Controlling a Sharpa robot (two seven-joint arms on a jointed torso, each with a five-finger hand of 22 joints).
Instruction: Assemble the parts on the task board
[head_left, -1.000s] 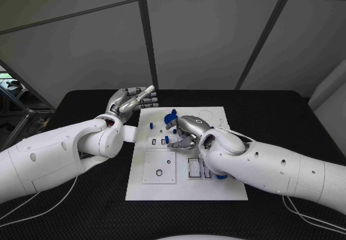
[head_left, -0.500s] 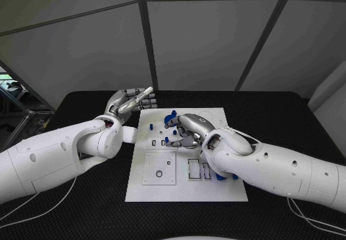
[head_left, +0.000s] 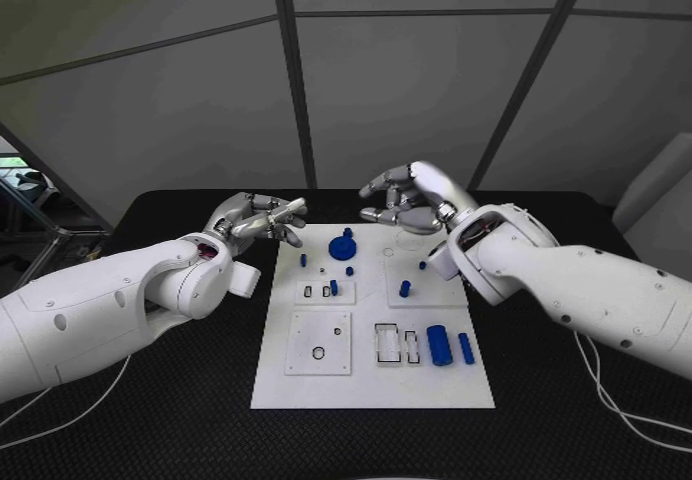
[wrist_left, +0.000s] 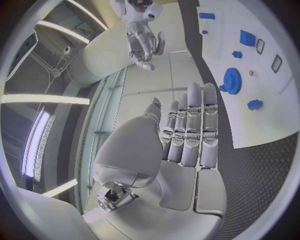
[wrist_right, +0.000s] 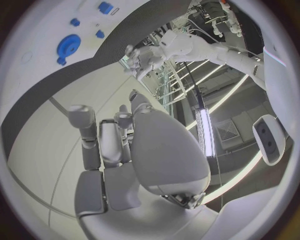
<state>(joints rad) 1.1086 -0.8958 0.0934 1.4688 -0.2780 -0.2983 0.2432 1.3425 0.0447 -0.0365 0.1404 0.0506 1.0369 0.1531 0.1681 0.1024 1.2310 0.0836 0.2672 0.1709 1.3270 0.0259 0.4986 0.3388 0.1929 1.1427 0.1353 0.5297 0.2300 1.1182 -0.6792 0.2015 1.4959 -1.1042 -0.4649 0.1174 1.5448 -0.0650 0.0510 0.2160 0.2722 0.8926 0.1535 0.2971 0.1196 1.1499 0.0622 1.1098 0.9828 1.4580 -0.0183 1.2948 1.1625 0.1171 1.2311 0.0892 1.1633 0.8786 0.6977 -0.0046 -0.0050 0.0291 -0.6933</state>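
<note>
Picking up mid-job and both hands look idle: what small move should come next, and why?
Probably lower the right hand toward the loose blue cylinder at the task board's near right. It lies flat beside the slots, and both the right hand and left hand hover empty.

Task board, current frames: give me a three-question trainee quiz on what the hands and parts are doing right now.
1. True or false: the right hand is pressing a part into the task board.
2. Which part lies nearest the board's far edge? A) the blue gear B) the two blue cylinders lying side by side C) the white rectangular plate
3. Fill in: the left hand hovers beyond the board's ____ far corner, holding nothing.

Key: 1 false, it is raised above the far edge with nothing in it; 2 A; 3 left.
</note>
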